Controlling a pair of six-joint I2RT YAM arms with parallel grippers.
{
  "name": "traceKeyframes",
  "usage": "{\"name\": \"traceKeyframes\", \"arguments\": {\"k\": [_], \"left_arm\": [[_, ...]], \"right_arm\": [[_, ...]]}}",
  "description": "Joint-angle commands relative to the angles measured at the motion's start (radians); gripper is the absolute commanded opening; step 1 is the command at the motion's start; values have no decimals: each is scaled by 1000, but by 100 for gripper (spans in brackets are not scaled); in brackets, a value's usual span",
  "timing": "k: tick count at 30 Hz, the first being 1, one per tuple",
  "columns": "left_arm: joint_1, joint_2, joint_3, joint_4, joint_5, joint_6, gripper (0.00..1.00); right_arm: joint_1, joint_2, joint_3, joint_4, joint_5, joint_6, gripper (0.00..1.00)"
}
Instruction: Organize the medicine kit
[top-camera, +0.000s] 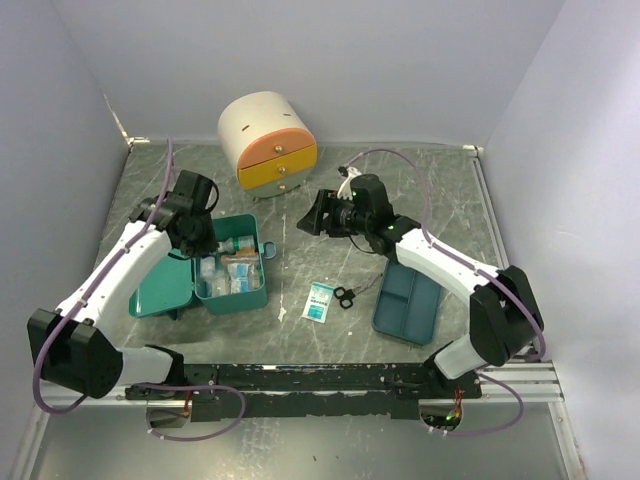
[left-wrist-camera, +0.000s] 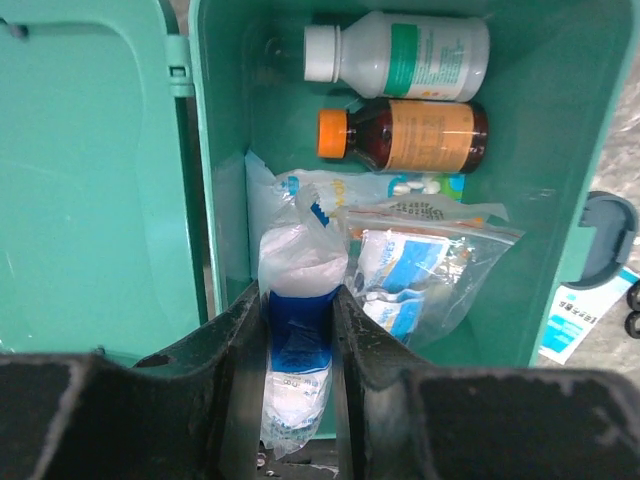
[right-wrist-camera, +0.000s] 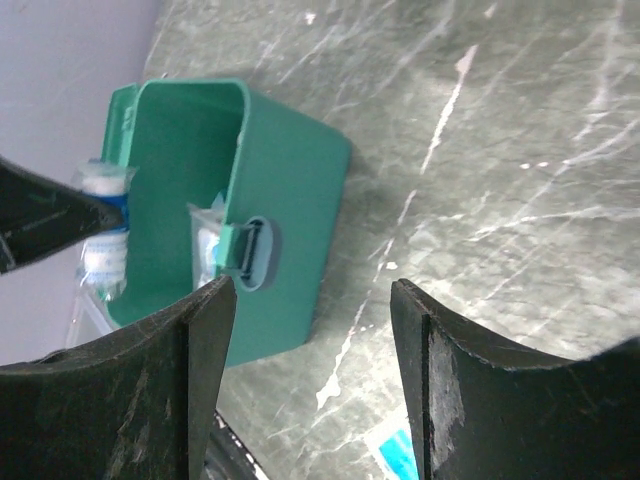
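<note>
Lying open on the desk (top-camera: 440, 200), left of centre, the one medicine kit (top-camera: 235, 303) is teal-green with rounded corners, its lid flat to the left. Inside are two bottles, a white one (left-wrist-camera: 400, 55) and an orange-capped amber one (left-wrist-camera: 410, 137), plus a clear zip bag (left-wrist-camera: 430, 270). The left claw (left-wrist-camera: 298, 305) grasps one white-and-blue packet (left-wrist-camera: 300, 265) above the kit's interior. The right claw (right-wrist-camera: 310, 295) hangs released.

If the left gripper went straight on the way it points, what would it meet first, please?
Probably the clear bags of supplies inside the open medicine kit; the wrapped pack held in the left gripper would touch first. Depth is unclear.
</note>
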Motion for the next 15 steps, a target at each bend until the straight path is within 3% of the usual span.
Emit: {"name": "traceKeyframes", "arguments": {"k": [1,8,11,15], "left_arm": [[-25,-12,-50,57,-71,-57,27],[-68,83,-20,93,-180,-31,26],[-112,131,6,49,-319,-50,25],[-140,162,8,39,-396,-65,25]], "right_arm": [[-42,43,5,12,-11,1,63],[-74,117,35,-2,-31,3,62],[-87,143,44,-6,-39,11,62],[-98,184,74,-19,-60,10,62]]}}
